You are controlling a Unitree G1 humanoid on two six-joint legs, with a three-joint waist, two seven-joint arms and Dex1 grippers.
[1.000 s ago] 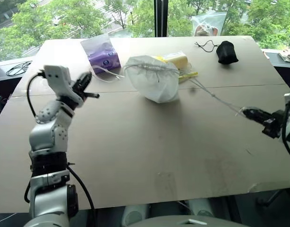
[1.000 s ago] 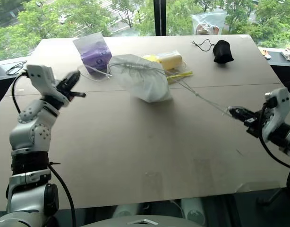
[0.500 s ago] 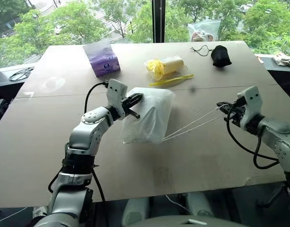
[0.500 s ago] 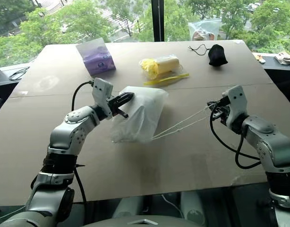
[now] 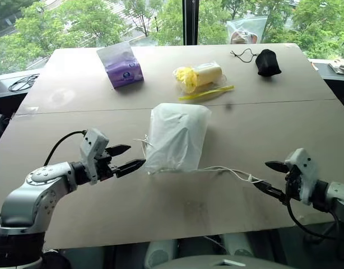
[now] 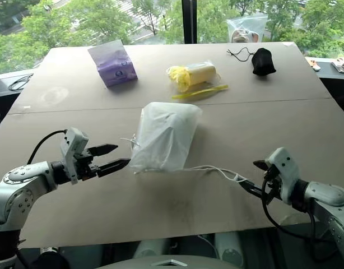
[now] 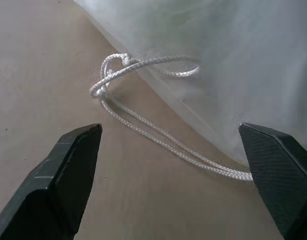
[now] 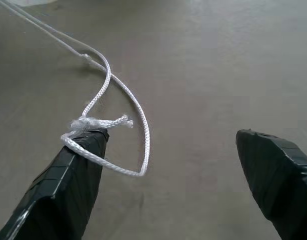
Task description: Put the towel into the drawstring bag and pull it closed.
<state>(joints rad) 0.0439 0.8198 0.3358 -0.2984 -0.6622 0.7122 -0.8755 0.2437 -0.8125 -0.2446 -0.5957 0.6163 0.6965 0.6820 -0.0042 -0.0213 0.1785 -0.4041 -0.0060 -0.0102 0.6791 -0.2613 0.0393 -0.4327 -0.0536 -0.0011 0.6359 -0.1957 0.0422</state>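
The drawstring bag (image 5: pixel 177 137) is laid on the table (image 5: pixel 161 207). Left gripper (image 5: pixel 126 157) and right gripper (image 5: pixel 271 178) are spread apart, released, flanking the bag; a cord (image 8: pixel 106 85) is draped over one right finger.

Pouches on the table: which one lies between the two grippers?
The white drawstring bag, with cords trailing out on both sides toward the open left gripper and open right gripper. The small black pouch sits at the table's far right edge.

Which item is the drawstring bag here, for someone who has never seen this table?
On the brown table, look at the middle of the near half, between the robot's two open hands. The drawstring bag lies there as a large white, semi-translucent pouch with white cords trailing from it. The purple pack, yellow wrapped item and small black pouch all lie farther back.
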